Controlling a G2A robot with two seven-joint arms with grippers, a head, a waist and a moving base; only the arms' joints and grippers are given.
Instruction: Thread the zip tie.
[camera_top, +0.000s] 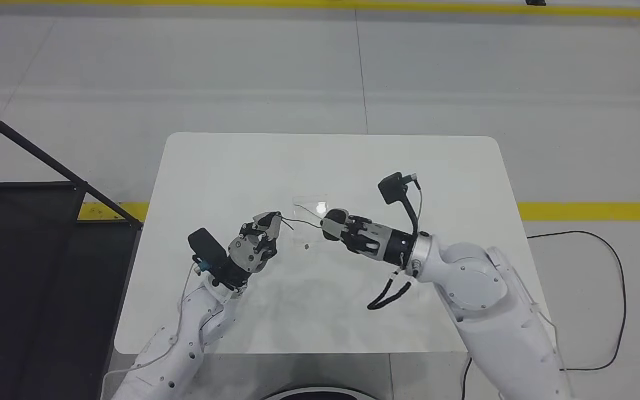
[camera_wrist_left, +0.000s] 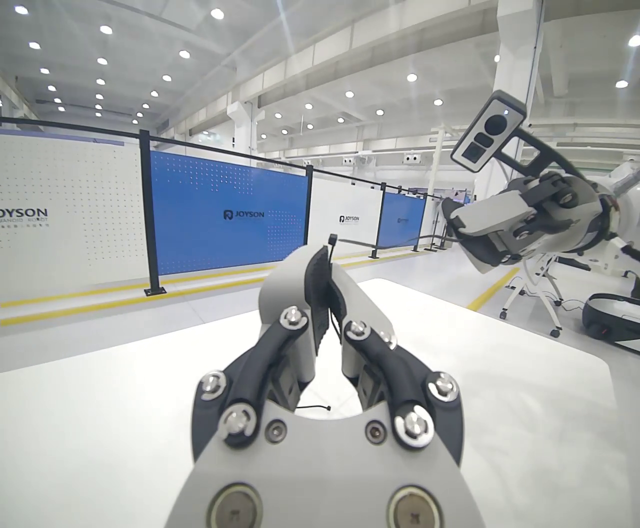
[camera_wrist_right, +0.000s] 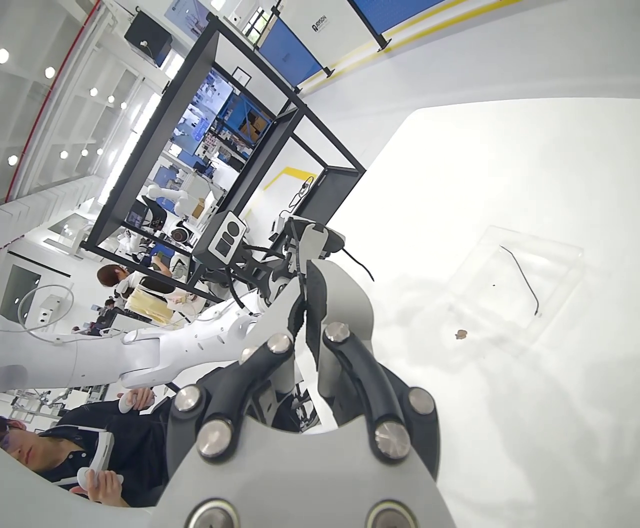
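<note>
Two pincers share one zip tie (camera_top: 302, 220) here, and I think that is where the trouble lies. The left pincer (camera_wrist_left: 325, 280) is pressed together on the head end, with the small square head poking out just past its tips. The right pincer (camera_wrist_right: 305, 300) is pressed together on the strap further along. The tie hangs in the air over the middle of the table (camera_top: 440, 300), bridging the short gap between the two. Its long axis runs left to right, roughly level, head to the left and strap leading right. I cannot tell which way the head's slot faces. My worry is that any pull from the right would drag the thin strap out of the left pads. A small twist would likely turn the slot away from the tail, so the tip would skate past it. The pincers sit close together, so a careless approach could knock their tips. A dropped tie would land near the spare tie (camera_wrist_right: 520, 280) in the clear tray (camera_wrist_right: 565, 260), just beyond the pincers.
</note>
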